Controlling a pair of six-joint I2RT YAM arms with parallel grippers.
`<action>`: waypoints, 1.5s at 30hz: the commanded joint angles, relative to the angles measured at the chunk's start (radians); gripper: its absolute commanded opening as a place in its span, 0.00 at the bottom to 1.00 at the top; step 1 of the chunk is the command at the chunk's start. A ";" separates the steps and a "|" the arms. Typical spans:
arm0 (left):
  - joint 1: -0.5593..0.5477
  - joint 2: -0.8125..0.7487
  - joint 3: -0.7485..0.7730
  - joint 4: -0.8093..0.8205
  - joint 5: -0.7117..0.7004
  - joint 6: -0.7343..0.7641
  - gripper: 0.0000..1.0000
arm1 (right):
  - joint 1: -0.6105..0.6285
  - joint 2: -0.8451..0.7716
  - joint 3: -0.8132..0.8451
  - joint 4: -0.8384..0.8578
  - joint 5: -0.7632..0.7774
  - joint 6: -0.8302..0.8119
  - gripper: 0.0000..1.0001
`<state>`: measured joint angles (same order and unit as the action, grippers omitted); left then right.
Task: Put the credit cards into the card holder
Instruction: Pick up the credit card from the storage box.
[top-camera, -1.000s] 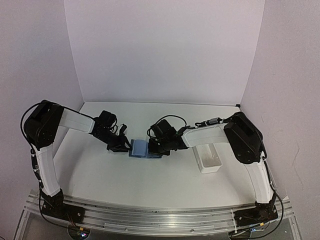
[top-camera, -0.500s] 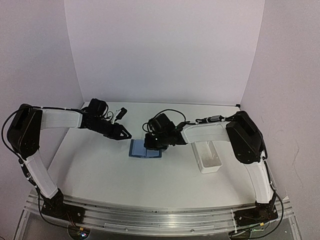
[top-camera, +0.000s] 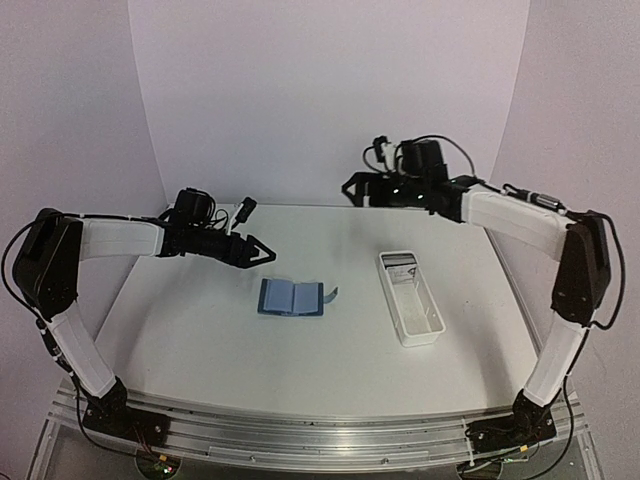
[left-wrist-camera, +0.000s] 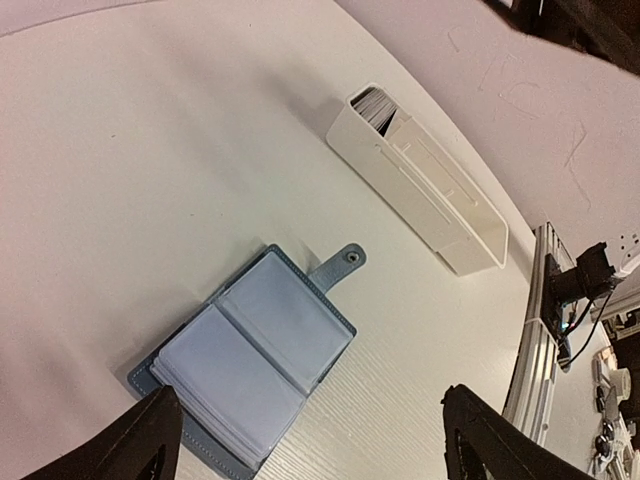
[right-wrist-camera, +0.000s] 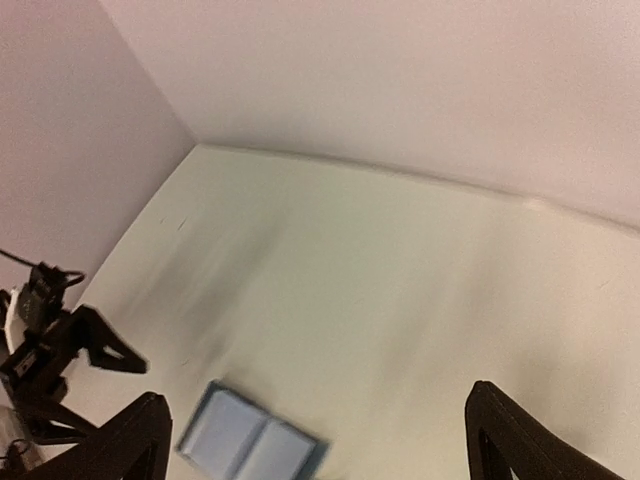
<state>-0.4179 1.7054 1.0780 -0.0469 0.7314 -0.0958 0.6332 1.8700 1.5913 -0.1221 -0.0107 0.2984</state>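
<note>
Two stand spread and empty, left end effector (top-camera: 268, 255) and right end effector (top-camera: 350, 190) — one card holder (top-camera: 291, 297) lies open, one tray (top-camera: 421, 336) holds credit cards (left-wrist-camera: 375, 101), number unclear.

The card holder (top-camera: 291, 297) lies on the surface (top-camera: 230, 350). Right of it, well apart, lies the tray (top-camera: 418, 315), with the credit cards (top-camera: 401, 268) in its far end. The left claw (top-camera: 268, 253) hangs behind and left of the card holder.

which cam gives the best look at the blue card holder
The left wrist view: the card holder lies open and close up, its clear pockets and snap strap plain. In the top view the card holder is whole but small. The right wrist view catches the card holder blurred at the picture's bottom edge.
</note>
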 joint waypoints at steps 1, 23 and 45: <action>0.000 -0.020 -0.031 0.120 0.003 -0.028 0.90 | -0.099 -0.118 -0.089 0.001 0.028 -0.492 0.98; 0.002 0.055 -0.068 0.191 0.013 -0.013 0.90 | -0.150 0.030 -0.269 -0.040 0.206 -1.762 0.98; 0.007 0.114 -0.028 0.192 0.007 -0.004 0.90 | -0.148 0.232 -0.068 -0.028 0.308 -1.700 0.98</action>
<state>-0.4168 1.8120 1.0023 0.1173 0.7320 -0.1200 0.4847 2.0780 1.4445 -0.1882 0.2698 -1.4803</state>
